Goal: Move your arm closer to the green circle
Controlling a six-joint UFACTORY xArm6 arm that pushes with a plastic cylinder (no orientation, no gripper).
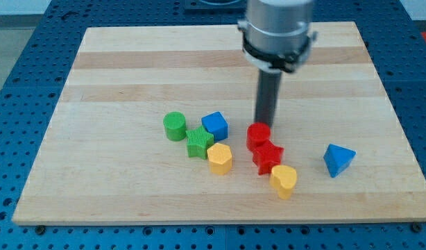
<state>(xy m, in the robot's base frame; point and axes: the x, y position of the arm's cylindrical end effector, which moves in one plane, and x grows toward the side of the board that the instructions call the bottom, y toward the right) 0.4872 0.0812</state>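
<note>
A pale wooden board point(130, 76) lies on a blue perforated bench point(19, 42), and nearly all the small blocks are gathered in the lower middle of it, leaving the upper half bare. The arm comes down from the view's top as a wide grey collar ending in a dark rod, and my tip point(263, 124) meets the board just behind the red cylinder point(257, 135), seemingly touching its upper edge, though the contact itself is hidden by the block. There is no pincer on this rig to open or close, only the rod, so nothing is being gripped. The green circle point(174, 126), a short green cylinder, stands at the left end of the cluster, apart from the tip, with the blue cube point(215, 125) between the two. Just below it sit the green star-shaped block point(198, 142) and the yellow hexagonal block point(219, 158), pressed close together. Below the red cylinder are a red star point(268, 157) and a yellow heart-shaped block point(284, 180), and a blue triangular block point(338, 160) sits off alone toward the view's right. I judge the approach barely begun: the rod would have to travel toward the view's left, probably passing above the blue cube to avoid shoving it.
</note>
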